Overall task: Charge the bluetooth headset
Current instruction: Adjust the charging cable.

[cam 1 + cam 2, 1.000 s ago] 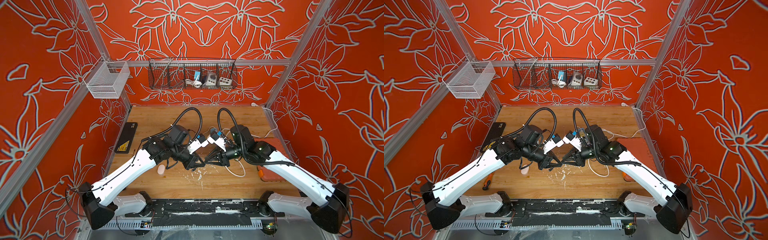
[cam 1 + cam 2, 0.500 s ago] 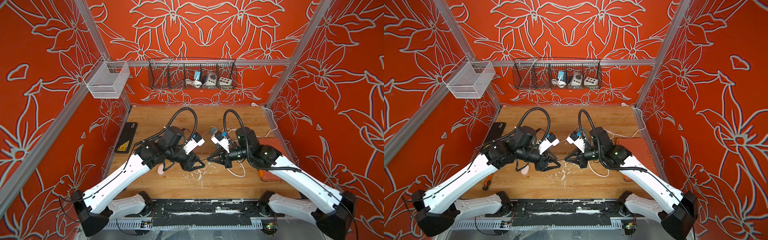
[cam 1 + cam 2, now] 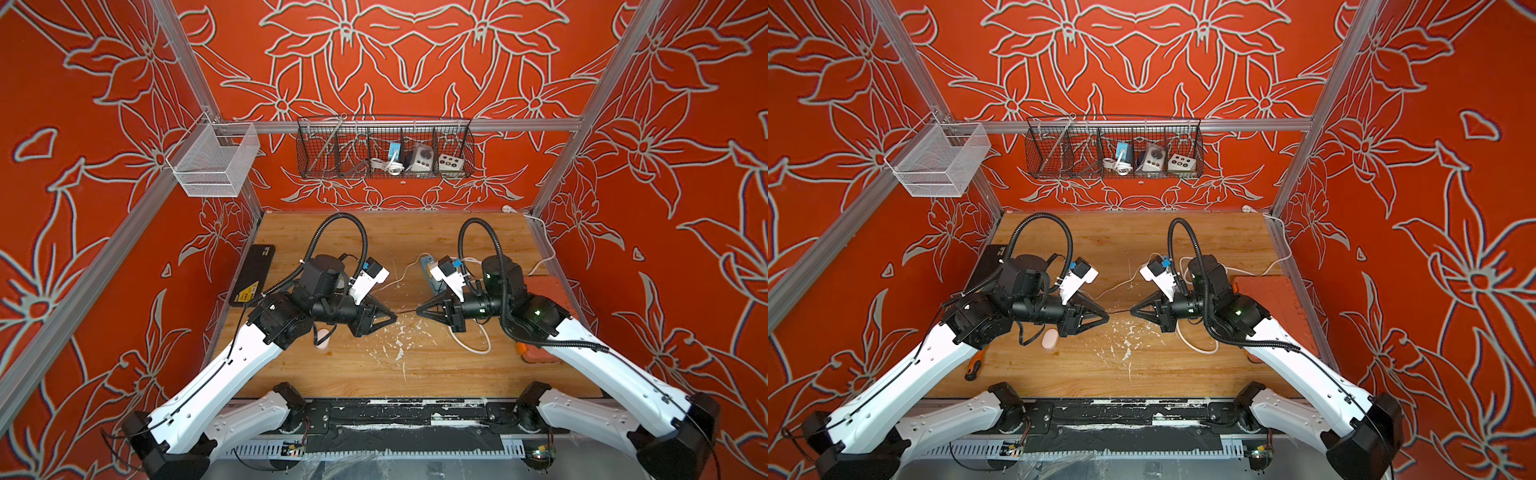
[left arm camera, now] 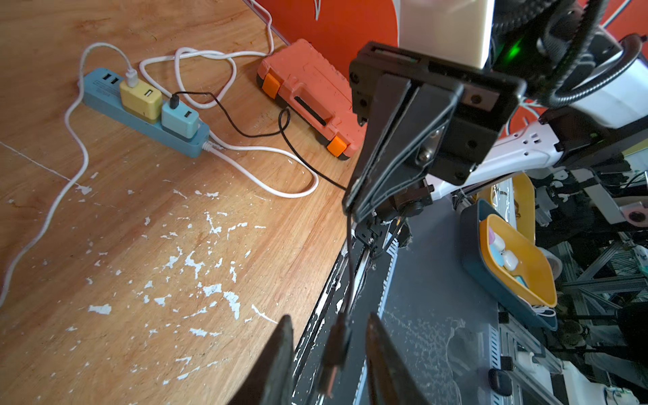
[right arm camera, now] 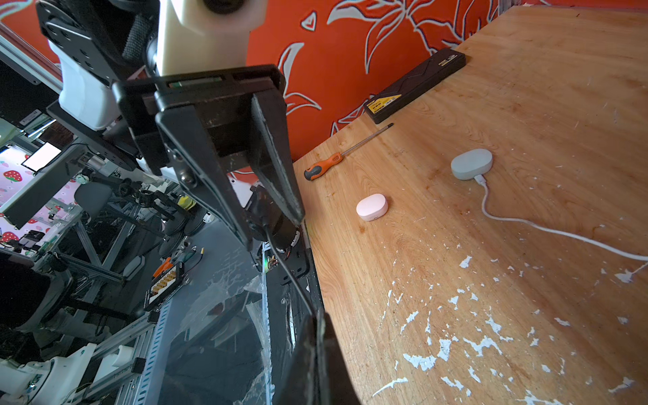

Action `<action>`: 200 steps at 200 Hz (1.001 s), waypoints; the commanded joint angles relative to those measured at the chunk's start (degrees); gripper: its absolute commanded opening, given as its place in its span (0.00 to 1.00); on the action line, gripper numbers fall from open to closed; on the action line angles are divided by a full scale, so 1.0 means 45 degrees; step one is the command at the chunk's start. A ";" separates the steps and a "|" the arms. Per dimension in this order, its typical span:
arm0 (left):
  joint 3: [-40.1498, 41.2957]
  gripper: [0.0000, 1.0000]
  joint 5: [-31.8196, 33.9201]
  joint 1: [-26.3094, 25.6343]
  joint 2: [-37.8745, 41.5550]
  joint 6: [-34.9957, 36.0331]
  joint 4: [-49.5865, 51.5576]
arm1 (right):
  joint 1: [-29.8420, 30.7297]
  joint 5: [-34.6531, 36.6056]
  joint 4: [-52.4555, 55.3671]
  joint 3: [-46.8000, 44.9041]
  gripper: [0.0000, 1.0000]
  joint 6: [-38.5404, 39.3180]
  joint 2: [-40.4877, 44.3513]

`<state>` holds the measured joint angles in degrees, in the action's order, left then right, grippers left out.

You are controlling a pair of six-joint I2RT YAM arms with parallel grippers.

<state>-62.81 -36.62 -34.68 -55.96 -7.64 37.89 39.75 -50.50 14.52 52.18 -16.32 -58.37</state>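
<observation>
- Wood table (image 3: 415, 374): both arms reach over its middle, claw tips facing, close together.
- L claw (image 3: 390, 318): fingers spread; black plug (image 4: 335, 350) sits btwn them w/ a gap each side.
- R claw (image 4: 349, 208): pressed together, pinching the black cable (image 4: 245, 133) a bit behind the plug.
- Blue power strip (image 4: 147, 119): on R arm's side; cable's far end in its blue charger (image 4: 180, 121).
- Pink earbud case (image 5: 371, 207): flat on table, shut, near L claw's base, not touching; well apart from R claw.
</observation>
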 commanded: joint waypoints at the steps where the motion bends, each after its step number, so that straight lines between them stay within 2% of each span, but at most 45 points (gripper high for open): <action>1: -0.0023 0.32 -0.0357 0.0253 0.0290 -0.0099 -0.0441 | -0.0024 -0.0296 -0.0288 -0.0239 0.00 -0.0085 0.0237; 21: 0.0011 0.24 -0.0446 0.0356 0.0397 -0.0119 -0.0417 | -0.0044 -0.0274 -0.0278 -0.0244 0.00 -0.0066 0.0286; 60: 0.0012 0.01 -0.0745 0.0421 0.0388 -0.0158 -0.0392 | -0.0063 -0.0344 -0.0307 -0.0177 0.00 -0.0085 0.0178; 94: 0.0002 0.00 -0.1019 0.0421 0.0406 -0.0175 -0.0441 | -0.0064 -0.0313 -0.0401 -0.0180 0.00 -0.0217 0.0275; 109: 0.0041 0.00 -0.1061 0.0421 0.0389 -0.0236 -0.0547 | -0.0045 -0.0318 -0.0421 -0.0168 0.08 -0.0276 0.0283; 127: 0.0051 0.00 -0.1088 0.0419 0.0298 -0.0251 -0.0510 | -0.0062 -0.0190 -0.0275 -0.0039 0.32 -0.0286 0.0303; 137: 0.0070 0.00 -0.1200 0.0421 0.0257 -0.0285 -0.0542 | -0.0058 -0.0029 -0.0186 0.0057 0.39 -0.0242 0.0329; 155: 0.0129 0.00 -0.1395 0.0421 0.0236 -0.0387 -0.0674 | -0.0063 -0.0006 -0.0308 0.0209 0.44 -0.0345 0.0306; 200: 0.0361 0.00 -0.2210 0.0421 0.0154 -0.1101 -0.1492 | 0.0349 -0.0533 -0.1371 0.0697 0.48 -0.0676 -0.0280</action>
<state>-61.89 -42.96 -32.99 -54.92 -10.66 34.41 40.12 -51.09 12.84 52.90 -18.61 -58.57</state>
